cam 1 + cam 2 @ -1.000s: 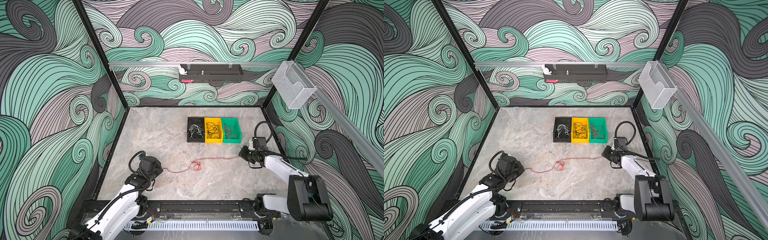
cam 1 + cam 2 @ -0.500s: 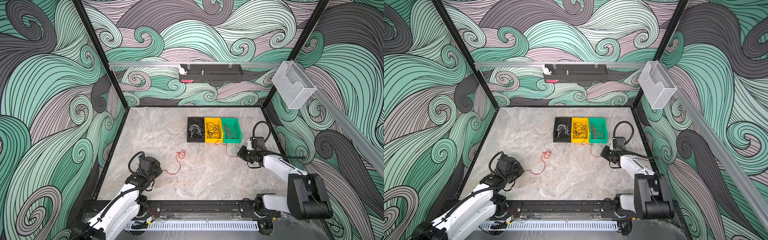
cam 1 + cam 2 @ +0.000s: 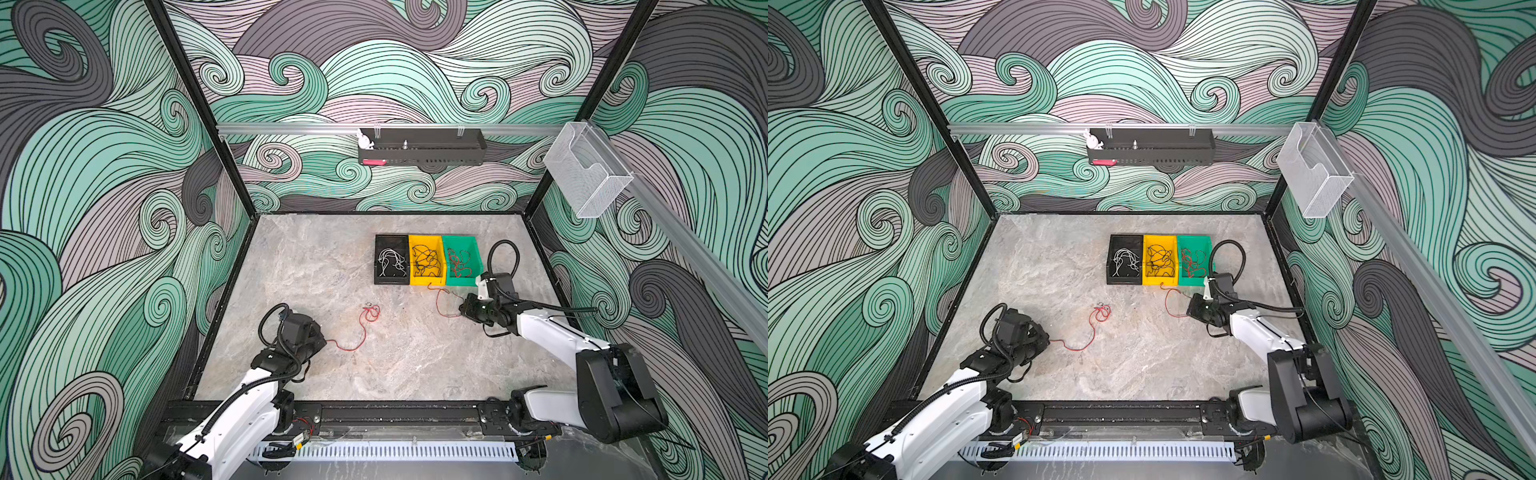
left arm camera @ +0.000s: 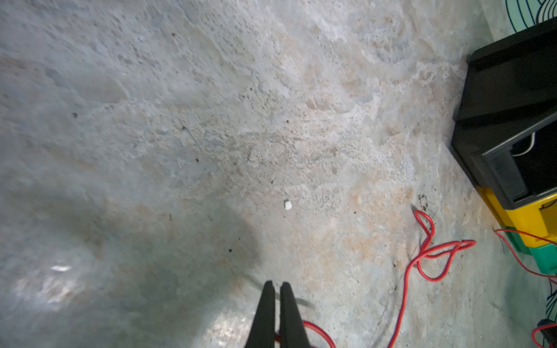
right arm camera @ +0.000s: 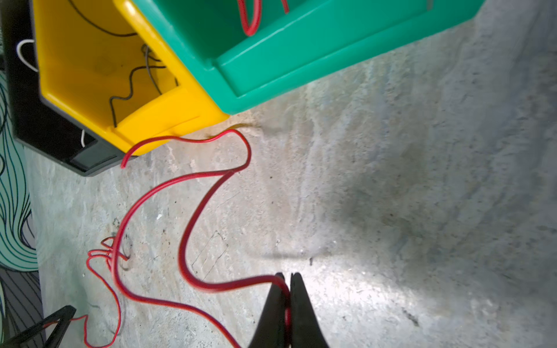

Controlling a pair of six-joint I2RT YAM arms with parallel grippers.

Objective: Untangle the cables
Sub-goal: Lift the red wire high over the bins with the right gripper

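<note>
Left gripper (image 4: pixel 277 283): the jaws are closed and pinch the end of the looped red cable (image 4: pixel 404 289), low over the near left part of the table.
Looped red cable: it lies slack on the table toward the middle, where some small loops cross each other.
Right gripper (image 5: pixel 285 274): the jaws are closed on the second red cable (image 5: pixel 223 290), just in front of the bins.
Second red cable: it bends over the table, and one end lies at the front of the yellow bin (image 3: pixel 426 281).
Other cables: white ones are in the black bin (image 3: pixel 390 280), black ones in the yellow bin, red ones in the green bin (image 3: pixel 461 281).
Risk, knot: I think a hard pull on the looped cable can tighten its loops.
Risk, snag: a sideways drag can catch the second cable on a bin lip or push the bin.
Risk, slip: the wires are very thin, so a fast lift can pull one out of the jaws.
Surface: the table (image 3: pixel 316 257) is grey marble-like, flat and a little shiny, with dark specks.
Room: the walls (image 3: pixel 104 166) carry green and grey waves. A black shelf (image 3: pixel 422 147) hangs at the back and a clear holder (image 3: pixel 586 174) on the right.
</note>
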